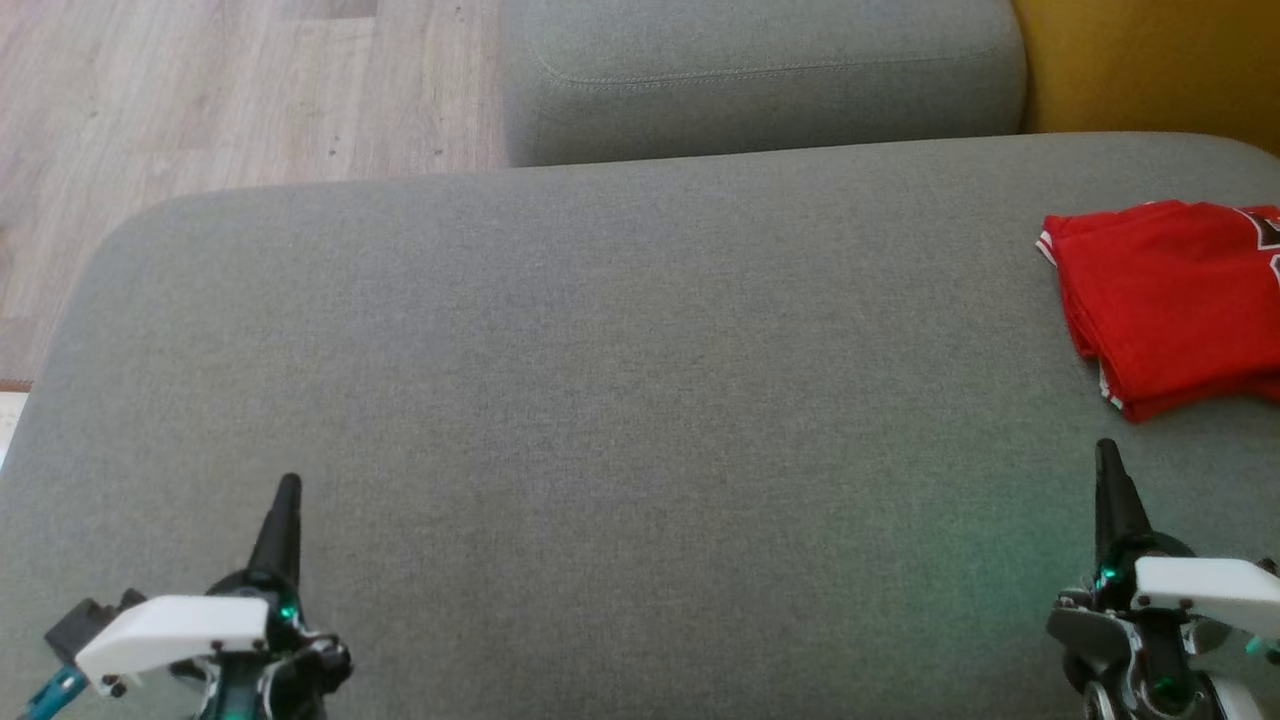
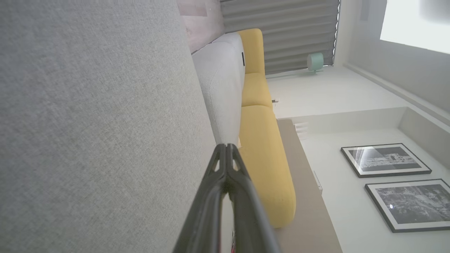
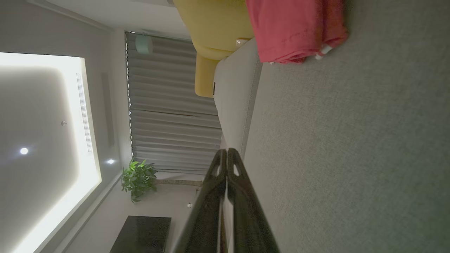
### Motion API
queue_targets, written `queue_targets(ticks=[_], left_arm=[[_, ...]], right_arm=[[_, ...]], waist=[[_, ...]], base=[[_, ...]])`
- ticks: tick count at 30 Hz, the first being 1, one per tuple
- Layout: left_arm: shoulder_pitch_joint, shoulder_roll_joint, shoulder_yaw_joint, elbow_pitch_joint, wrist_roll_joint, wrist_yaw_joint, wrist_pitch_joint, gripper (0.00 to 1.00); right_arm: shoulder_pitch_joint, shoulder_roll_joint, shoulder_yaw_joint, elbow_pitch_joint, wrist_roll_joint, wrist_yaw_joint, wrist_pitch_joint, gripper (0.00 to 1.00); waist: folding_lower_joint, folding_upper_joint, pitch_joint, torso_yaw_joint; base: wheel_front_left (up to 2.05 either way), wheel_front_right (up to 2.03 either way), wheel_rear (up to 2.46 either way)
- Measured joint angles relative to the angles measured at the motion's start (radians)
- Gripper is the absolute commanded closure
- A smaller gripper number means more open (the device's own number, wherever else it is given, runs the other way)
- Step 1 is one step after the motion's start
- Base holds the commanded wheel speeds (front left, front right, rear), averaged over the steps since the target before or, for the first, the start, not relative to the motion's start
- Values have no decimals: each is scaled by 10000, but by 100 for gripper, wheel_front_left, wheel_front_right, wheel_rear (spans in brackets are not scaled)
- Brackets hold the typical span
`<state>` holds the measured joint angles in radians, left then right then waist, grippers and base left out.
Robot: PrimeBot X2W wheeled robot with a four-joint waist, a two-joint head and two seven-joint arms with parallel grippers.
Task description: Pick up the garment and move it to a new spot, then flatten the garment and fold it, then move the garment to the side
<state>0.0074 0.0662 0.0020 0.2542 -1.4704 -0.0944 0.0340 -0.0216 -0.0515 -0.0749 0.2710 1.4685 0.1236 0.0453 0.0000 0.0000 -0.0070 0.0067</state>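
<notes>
Red garment (image 1: 1170,300) is seen folded at cushion's (image 1: 600,400) right edge. Left gripper (image 1: 289,487), right gripper (image 1: 1105,452): closed, empty. Folds could be undone by snagging.

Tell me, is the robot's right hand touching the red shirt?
Apart. The head view shows bare grey cushion between the right hand and the folded red shirt.

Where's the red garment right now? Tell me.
In the head view the folded red garment lies at the right edge of the grey cushion, ahead of the right gripper.
</notes>
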Motion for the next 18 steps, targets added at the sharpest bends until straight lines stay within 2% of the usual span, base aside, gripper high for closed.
queue_targets(ticks=[15, 18], left_arm=[[-461, -13, 343, 165, -1645, -290, 408, 100], [-604, -13, 393, 174, -1682, -290, 431, 100]], right_arm=[[-228, 0, -284, 29, 1532, 0, 359, 100], [-351, 0, -295, 40, 1584, 0, 360, 100]], waist=[[0, 0, 103, -68], [0, 0, 103, -68]], base=[[0, 0, 0], [0, 0, 0]])
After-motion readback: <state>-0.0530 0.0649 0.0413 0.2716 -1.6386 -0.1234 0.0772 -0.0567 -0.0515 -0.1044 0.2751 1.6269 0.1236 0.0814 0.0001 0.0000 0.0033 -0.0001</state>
